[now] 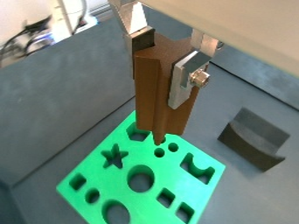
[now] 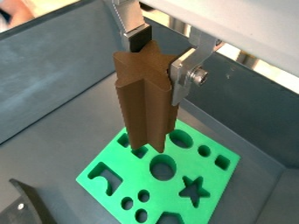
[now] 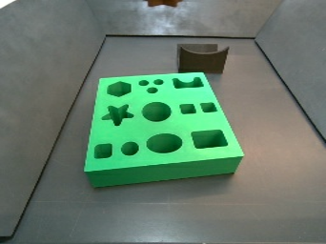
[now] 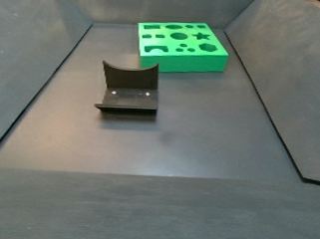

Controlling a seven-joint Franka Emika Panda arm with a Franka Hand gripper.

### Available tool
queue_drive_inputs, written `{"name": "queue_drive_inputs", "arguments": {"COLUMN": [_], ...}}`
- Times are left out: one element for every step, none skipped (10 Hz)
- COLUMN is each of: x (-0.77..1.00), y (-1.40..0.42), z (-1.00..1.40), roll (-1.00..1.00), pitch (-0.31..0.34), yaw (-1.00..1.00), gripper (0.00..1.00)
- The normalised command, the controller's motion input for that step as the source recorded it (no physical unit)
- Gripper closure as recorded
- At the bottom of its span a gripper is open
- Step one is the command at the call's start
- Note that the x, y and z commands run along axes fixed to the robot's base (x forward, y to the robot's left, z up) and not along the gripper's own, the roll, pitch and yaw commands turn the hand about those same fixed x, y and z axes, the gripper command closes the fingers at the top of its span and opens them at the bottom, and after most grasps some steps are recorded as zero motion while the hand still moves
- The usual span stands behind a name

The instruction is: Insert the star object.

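Gripper clamped on the star object, high above the green block.

In both wrist views the gripper (image 1: pixel 166 54) (image 2: pixel 158 54) pinches the upright star object (image 1: pixel 159 96) (image 2: pixel 146 101); the green block (image 1: pixel 105 179) (image 2: pixel 111 162) lies below, the dark curved block (image 1: pixel 256 136) at three o'clock in the first and at the lower left in the second.

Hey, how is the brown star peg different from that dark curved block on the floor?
The star object is tall, slim and ridged, while the dark curved block is squat with a scooped hollow. The star object is held upright off the floor in the gripper, above the green block; the curved block rests on the floor, apart from it. The peg is lighter brown, the block near black. Both are outside the green block's holes.
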Motion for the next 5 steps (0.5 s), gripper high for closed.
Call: {"name": "queue_drive_inputs", "arguments": {"x": [-0.06, -0.07, -0.33, -0.59, -0.67], "y": [-0.04, -0.09, -0.09, -0.18, -0.21], "z": [-1.00, -0.96, -0.83, -0.78, -0.64], "roll": [0.03, 0.09, 0.15, 0.19, 0.26], "pitch": [0.000, -0.003, -0.006, -0.031, -0.070], "yaw": [-0.94, -0.87, -0.66, -0.38, -0.26], "gripper": [1.00, 1.00, 1.00, 1.00, 1.00]}}
